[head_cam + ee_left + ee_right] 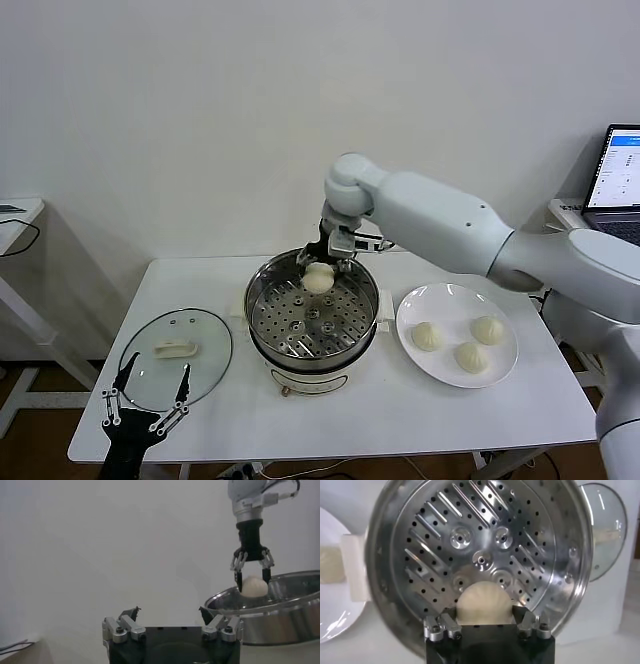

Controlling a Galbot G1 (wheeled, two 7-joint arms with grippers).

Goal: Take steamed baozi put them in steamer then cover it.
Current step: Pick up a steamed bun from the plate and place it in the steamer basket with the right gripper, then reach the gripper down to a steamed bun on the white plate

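Steam-pot loading on a white tabletop [400, 400]: the right pincer [322, 268] hangs over the far side of the steamer [312, 318], its fingers clamped on one pleated baozi [318, 279] held just above the perforated tray [480, 555]. From the right wrist camera, the bun [484, 600] sits between the two fingers [442, 627], with the tray's slots and holes bare below it. Three more baozi [428, 336] rest on the white plate [440, 300] just to the right of the steamer. The glass cover [176, 358], with its cream handle [174, 349], lies flat on the tabletop to the steamer's left. The left pincer [148, 400] waits raised at the near left edge beside the cover, its fingers spread apart and holding nothing. A laptop [620, 180] stands at the far right.
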